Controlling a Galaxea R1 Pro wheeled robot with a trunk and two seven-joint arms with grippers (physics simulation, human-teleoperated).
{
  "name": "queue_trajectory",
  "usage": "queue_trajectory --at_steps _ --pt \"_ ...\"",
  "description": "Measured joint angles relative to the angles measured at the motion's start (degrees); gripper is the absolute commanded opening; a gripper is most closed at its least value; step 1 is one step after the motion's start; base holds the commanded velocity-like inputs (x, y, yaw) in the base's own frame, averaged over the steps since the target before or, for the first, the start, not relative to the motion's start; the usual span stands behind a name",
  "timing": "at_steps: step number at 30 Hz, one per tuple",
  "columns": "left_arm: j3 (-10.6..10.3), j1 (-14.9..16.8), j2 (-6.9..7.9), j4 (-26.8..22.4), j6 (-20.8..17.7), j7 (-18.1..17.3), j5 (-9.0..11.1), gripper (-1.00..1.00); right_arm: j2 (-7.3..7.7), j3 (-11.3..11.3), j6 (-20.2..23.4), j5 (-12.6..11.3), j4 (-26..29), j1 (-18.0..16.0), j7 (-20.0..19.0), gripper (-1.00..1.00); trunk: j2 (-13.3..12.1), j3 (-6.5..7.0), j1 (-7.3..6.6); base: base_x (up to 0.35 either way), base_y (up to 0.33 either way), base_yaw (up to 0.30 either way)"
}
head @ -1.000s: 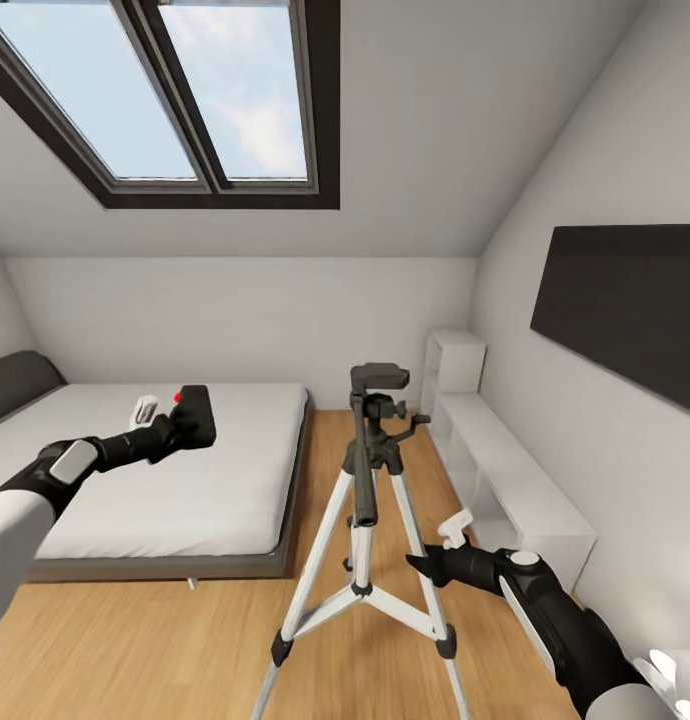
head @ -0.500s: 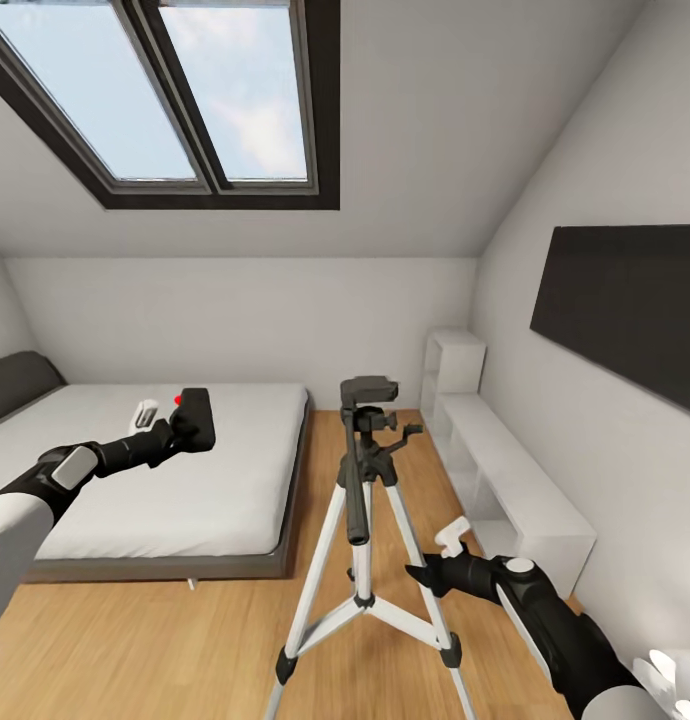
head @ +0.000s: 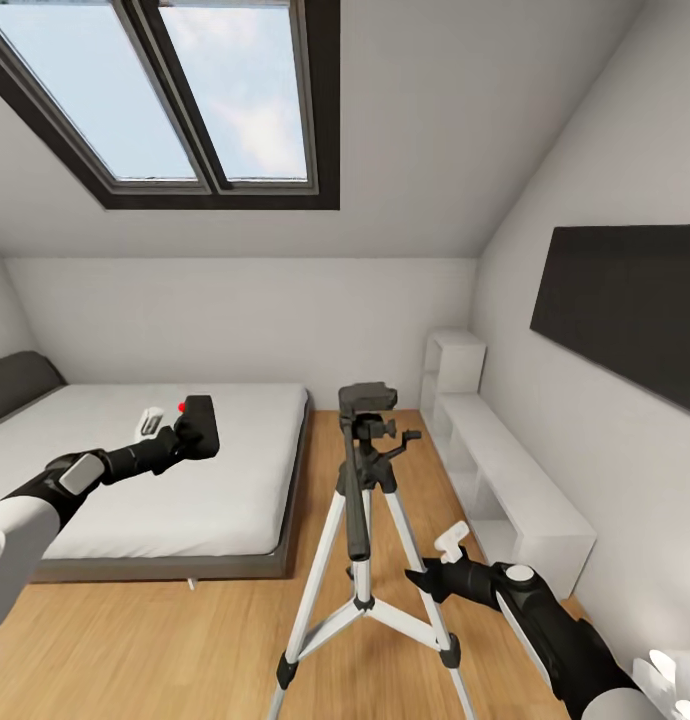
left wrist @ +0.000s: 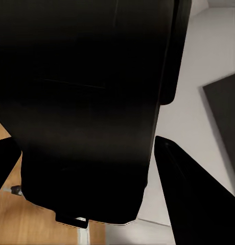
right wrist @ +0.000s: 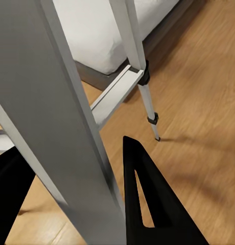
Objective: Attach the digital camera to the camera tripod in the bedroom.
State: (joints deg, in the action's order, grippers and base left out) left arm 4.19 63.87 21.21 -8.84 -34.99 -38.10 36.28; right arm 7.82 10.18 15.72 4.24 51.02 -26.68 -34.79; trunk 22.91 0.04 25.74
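The digital camera (head: 200, 426), a small black box with a red dot on top, hangs over the bed with my left gripper (head: 188, 433) shut on it. In the left wrist view the digital camera (left wrist: 87, 102) sits between both fingers (left wrist: 191, 199). The camera tripod (head: 368, 400) stands on the wood floor at centre, its black pan head bare and to the right of the held camera. My right gripper (head: 422, 579) is low on the tripod's right leg. In the right wrist view that silver leg (right wrist: 56, 112) runs between the fingers (right wrist: 153, 209), which are shut on it.
The grey bed with a white mattress (head: 185, 490) lies left of the tripod. A low white shelf unit (head: 510, 490) runs along the right wall under the black TV (head: 625, 310). A dark-framed skylight (head: 185, 90) is overhead. Wood floor (head: 165, 640) surrounds the tripod's feet.
The tripod has shifted a little left and lower in the picture together with my right gripper on its leg. My left gripper has moved the camera slightly down.
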Motion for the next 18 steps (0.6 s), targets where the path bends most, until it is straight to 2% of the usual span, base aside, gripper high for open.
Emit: queue_trajectory --at_steps 3,8,18 --pt "0.0 0.0 -0.26 0.9 2.6 -0.1 0.0 -1.0 -0.01 0.0 -0.6 0.0 -0.4 0.0 0.1 -1.0 0.0 0.0 0.0 0.0 0.0 0.0" --pt "-0.1 0.0 -0.52 2.6 4.9 -0.1 -0.1 -1.0 -0.02 -0.1 -2.0 -0.2 -1.5 0.0 0.2 -1.0 0.0 0.0 0.0 0.0 0.0 0.0" --pt "-0.1 0.0 -0.79 4.2 5.7 -0.1 0.0 -1.0 -0.11 -0.2 -5.4 -0.7 -4.2 0.0 0.6 -1.0 0.0 0.0 0.0 0.0 0.0 0.0"
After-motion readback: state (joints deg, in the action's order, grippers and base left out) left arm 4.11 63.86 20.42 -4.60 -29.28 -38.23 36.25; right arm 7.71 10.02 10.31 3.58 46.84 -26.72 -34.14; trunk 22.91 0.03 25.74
